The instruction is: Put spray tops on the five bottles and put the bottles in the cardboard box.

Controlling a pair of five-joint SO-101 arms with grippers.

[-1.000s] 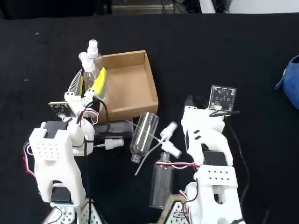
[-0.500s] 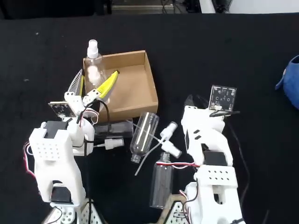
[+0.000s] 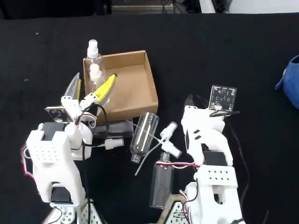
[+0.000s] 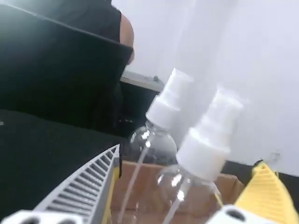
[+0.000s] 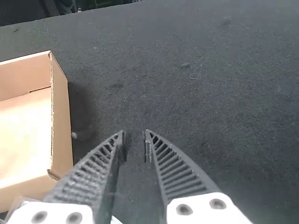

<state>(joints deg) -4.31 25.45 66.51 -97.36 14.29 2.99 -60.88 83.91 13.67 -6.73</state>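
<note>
Your left gripper (image 3: 96, 76) is hovering at the left wall of the cardboard box (image 3: 140, 93), its grey and yellow fingers spreading wide and pinching nothing. A capped bottle (image 3: 95, 70) is standing between them inside the box, and a second capped bottle (image 3: 92, 50) is standing at the far left corner. In front of the box, an uncapped bottle (image 3: 144, 133) is lying beside two loose spray tops (image 3: 169, 129), with another uncapped bottle (image 3: 161, 179) nearer you. Your right gripper (image 5: 134, 135) is hanging over the black table (image 5: 224, 70), fingers parting only narrowly, holding nothing.
</note>
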